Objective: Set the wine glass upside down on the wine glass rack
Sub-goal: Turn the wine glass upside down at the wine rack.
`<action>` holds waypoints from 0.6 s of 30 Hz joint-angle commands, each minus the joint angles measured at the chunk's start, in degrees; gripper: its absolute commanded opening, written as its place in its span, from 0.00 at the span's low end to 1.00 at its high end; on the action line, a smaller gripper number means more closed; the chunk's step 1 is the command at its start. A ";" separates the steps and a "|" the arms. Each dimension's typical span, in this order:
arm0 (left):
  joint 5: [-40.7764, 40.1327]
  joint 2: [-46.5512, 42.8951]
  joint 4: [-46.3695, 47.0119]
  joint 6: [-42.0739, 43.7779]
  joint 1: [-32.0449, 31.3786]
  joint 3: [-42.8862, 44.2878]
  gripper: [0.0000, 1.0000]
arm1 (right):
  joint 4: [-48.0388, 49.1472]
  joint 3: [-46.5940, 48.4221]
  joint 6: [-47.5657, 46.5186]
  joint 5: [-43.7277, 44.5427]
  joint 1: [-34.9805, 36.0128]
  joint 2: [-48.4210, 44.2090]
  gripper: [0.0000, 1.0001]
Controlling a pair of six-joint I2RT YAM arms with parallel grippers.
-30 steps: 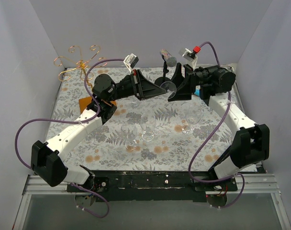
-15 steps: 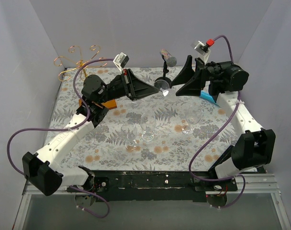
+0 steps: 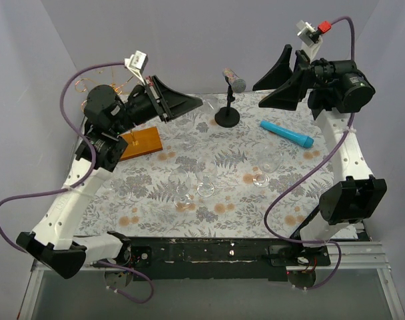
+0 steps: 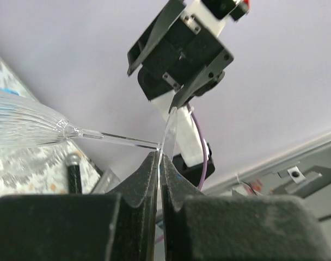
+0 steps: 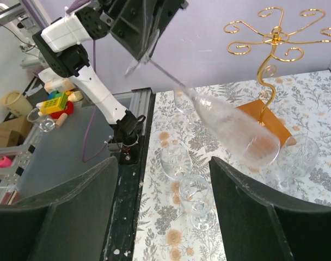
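Note:
My left gripper (image 3: 197, 103) is raised above the back left of the table. It is shut on the foot of the clear wine glass (image 4: 24, 124), which it holds roughly horizontal. In the left wrist view the jaws (image 4: 159, 155) pinch the thin foot disc edge-on. In the right wrist view the glass (image 5: 236, 129) hangs in front of the wine glass rack (image 5: 274, 38), whose gold wire arms and wooden base (image 5: 266, 124) show. In the top view the rack's base (image 3: 142, 142) shows and its top is mostly hidden behind the left arm. My right gripper (image 3: 272, 90) is open, empty and held high at the back right, and it also shows in its own wrist view (image 5: 164, 163).
A black microphone stand (image 3: 228, 100) stands at the back centre. A blue cylinder (image 3: 286, 133) lies to its right. Several other clear glasses (image 3: 206, 181) stand mid-table, one (image 3: 266, 170) further right. Purple walls close in the back and both sides.
The two grippers, which met at the glass mid-table, have drawn apart. The left has swung up and left with the glass towards the rack. The right has risen and backed off to the right, empty.

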 commanded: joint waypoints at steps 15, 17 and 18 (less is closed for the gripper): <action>-24.28 2.94 -21.38 21.57 1.16 25.07 0.00 | -77.90 11.38 -77.83 22.39 0.42 -10.45 0.75; -25.16 3.82 -20.94 21.57 1.51 26.56 0.00 | -79.03 4.87 -81.24 22.38 0.42 -12.92 0.75; -25.78 4.52 -20.94 21.57 1.77 27.88 0.00 | -80.34 0.92 -83.35 22.73 0.42 -14.23 0.74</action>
